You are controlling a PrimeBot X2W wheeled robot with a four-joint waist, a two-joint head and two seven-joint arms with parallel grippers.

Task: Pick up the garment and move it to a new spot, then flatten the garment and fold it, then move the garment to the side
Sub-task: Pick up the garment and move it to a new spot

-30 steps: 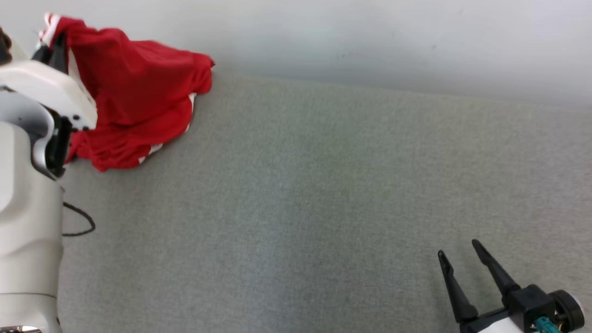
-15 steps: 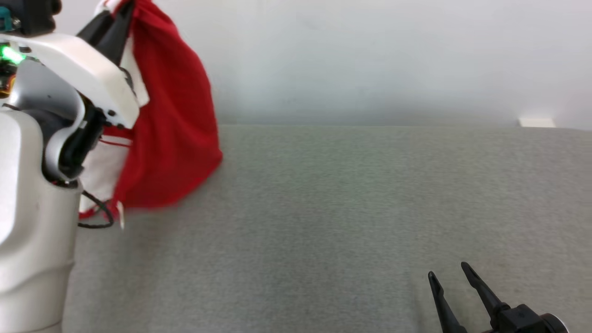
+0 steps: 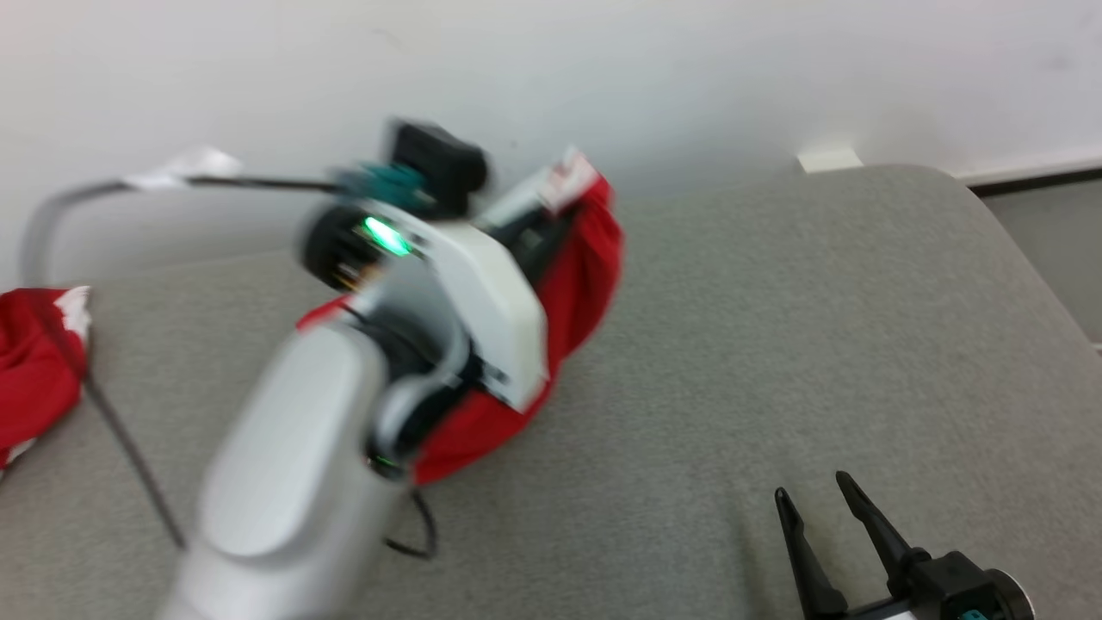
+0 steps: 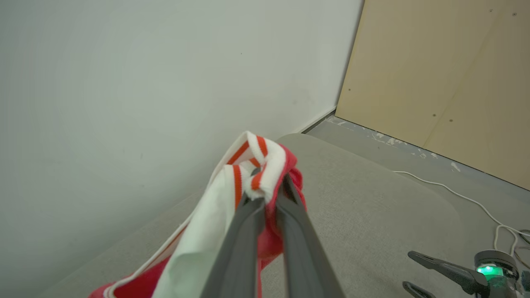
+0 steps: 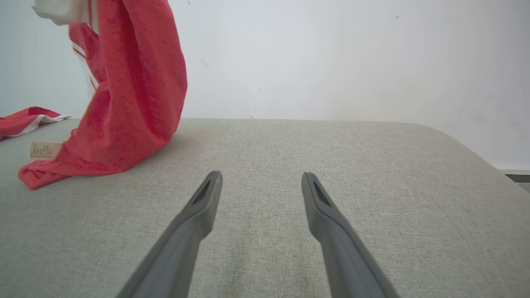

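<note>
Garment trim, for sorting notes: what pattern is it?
White edge trim with orange-red stripes on the red fabric garment; clearest in left wrist view.

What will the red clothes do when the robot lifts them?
Probably flop: the red garment droops from the left fingers, its bottom crumpled on the cushion. Likely light, since one small pinch lifts it. Its fuzzy cloth probably won't slip.

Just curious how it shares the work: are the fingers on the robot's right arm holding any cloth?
No: the right fingers stand apart and empty above the grey cushion, the red garment well aside.
</note>
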